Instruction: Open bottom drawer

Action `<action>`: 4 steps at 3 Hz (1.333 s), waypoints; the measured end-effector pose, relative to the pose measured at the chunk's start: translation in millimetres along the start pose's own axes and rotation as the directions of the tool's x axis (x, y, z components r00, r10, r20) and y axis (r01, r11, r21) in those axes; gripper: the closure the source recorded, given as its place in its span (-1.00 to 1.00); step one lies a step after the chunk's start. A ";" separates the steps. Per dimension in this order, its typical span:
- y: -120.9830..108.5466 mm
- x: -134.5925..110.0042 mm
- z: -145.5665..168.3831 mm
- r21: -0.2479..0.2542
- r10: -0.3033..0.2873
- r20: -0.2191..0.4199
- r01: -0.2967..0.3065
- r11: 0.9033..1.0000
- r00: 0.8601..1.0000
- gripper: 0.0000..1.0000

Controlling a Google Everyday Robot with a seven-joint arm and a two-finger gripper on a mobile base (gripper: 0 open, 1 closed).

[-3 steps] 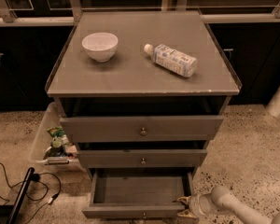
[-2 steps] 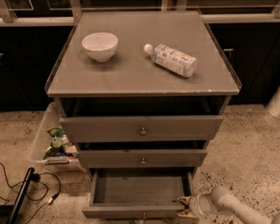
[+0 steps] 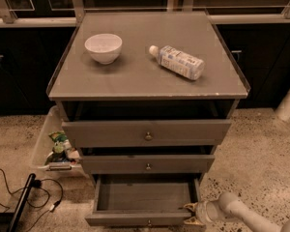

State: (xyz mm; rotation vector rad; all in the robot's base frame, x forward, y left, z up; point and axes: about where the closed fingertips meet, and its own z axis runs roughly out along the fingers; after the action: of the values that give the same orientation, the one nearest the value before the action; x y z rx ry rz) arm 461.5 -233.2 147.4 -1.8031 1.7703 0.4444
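The bottom drawer (image 3: 140, 197) of the grey cabinet is pulled out toward me and its inside looks empty. Its slim front (image 3: 121, 220) shows at the lower edge with a small brass knob (image 3: 149, 223). My gripper (image 3: 192, 214) is low at the drawer's front right corner, with one fingertip by the side wall and one by the front corner. The white arm (image 3: 237, 211) comes in from the lower right. The middle drawer (image 3: 147, 164) and top drawer (image 3: 146, 132) are above it, each with a brass knob.
A white bowl (image 3: 103, 48) and a plastic bottle (image 3: 178, 62) lying on its side are on the cabinet top (image 3: 135, 76). A white bin (image 3: 50, 146) with snack packets stands on the floor to the left. Black cables (image 3: 19, 192) lie at lower left.
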 end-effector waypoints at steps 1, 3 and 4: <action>0.0 0.0 0.0 0.000 0.000 0.000 0.000 1.000 1.000 -0.68; 2.7 -2.6 0.9 0.000 -0.003 0.002 0.003 1.000 1.000 -1.00; 10.3 -18.1 -10.4 0.018 -0.038 -0.007 0.038 0.999 0.999 -1.00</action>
State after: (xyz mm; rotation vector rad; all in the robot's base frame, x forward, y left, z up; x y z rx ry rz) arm 448.5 -224.7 164.8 -1.8243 1.7365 0.4060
